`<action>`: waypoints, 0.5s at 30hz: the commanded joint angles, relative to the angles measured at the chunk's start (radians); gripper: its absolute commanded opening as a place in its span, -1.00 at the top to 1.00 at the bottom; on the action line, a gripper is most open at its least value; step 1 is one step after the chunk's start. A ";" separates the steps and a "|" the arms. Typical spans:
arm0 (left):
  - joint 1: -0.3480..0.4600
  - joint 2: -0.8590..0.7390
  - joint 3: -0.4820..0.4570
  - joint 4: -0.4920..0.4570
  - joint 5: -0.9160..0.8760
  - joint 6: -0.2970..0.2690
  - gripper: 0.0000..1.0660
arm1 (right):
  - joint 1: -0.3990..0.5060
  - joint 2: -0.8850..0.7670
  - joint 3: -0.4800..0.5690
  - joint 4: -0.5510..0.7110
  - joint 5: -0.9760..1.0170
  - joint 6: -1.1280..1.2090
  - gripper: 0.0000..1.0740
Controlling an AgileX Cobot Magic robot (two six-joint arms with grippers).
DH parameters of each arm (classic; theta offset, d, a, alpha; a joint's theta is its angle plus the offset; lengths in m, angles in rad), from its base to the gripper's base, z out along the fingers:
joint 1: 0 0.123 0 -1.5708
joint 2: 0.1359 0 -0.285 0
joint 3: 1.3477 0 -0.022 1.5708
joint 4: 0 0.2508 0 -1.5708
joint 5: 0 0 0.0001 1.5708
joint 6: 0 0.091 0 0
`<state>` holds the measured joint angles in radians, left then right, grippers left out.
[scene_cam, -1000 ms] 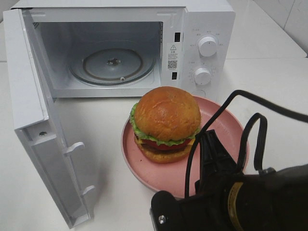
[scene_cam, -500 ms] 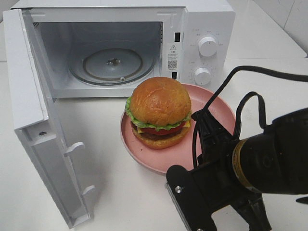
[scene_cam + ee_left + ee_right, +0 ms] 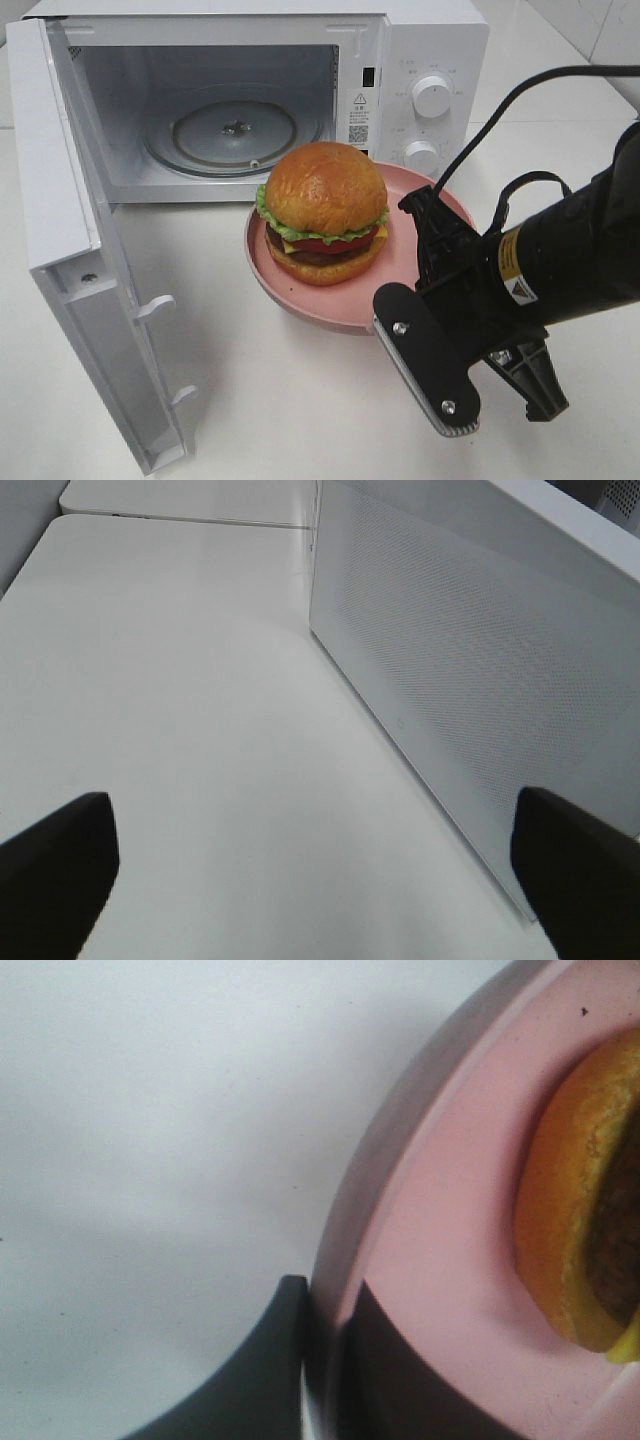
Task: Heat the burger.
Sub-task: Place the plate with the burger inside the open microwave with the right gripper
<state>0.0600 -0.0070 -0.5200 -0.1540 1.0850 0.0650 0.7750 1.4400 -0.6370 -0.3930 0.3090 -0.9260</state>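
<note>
One burger (image 3: pixel 324 210), with an orange-brown bun, lettuce, a red layer and cheese, sits on a pink plate (image 3: pixel 330 302), left of plate centre and upright. The plate is just in front of the white microwave (image 3: pixel 420 50), at the right part of its opening and below the two knobs (image 3: pixel 432 96); I cannot tell if the plate is off the table. The microwave door (image 3: pixel 60 200) is swung wide open to the left, and the cavity holds only the glass turntable (image 3: pixel 235 130). The right gripper (image 3: pixel 325 1305) is clamped on the plate's right rim, one finger over the rim and one under, not touching the burger; a black cable (image 3: pixel 520 95) loops above the arm. The left gripper (image 3: pixel 315 880) has its jaws wide apart with nothing between them, over bare table beside a dotted white microwave panel (image 3: pixel 470 660). The table (image 3: pixel 250 400) is white and matte, with a seam at the far side. A tiled wall (image 3: pixel 612 30) shows at the far right.
</note>
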 commanded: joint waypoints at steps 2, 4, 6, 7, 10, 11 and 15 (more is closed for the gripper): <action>0.000 -0.015 0.002 -0.007 -0.013 -0.004 -0.87 | -0.050 -0.008 -0.046 0.111 -0.058 -0.200 1.00; 0.000 -0.015 0.002 -0.007 -0.013 -0.004 -0.87 | -0.076 -0.008 -0.057 0.191 -0.062 -0.313 1.00; 0.000 -0.015 0.002 -0.007 -0.013 -0.004 -0.87 | -0.083 -0.008 -0.060 0.222 -0.065 -0.354 1.00; 0.000 -0.015 0.002 -0.007 -0.013 -0.004 -0.87 | -0.099 -0.004 -0.069 0.282 -0.067 -0.434 1.00; 0.000 -0.015 0.002 -0.007 -0.013 -0.004 -0.87 | -0.107 -0.004 -0.077 0.334 -0.069 -0.491 1.00; 0.000 -0.015 0.002 -0.007 -0.013 -0.004 -0.87 | -0.110 -0.004 -0.079 0.331 -0.072 -0.500 1.00; 0.000 -0.015 0.002 -0.007 -0.013 -0.004 -0.87 | -0.110 -0.001 -0.090 0.285 -0.089 -0.474 1.00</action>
<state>0.0600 -0.0070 -0.5200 -0.1540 1.0850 0.0650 0.6700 1.4410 -0.7050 -0.0900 0.2950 -1.4010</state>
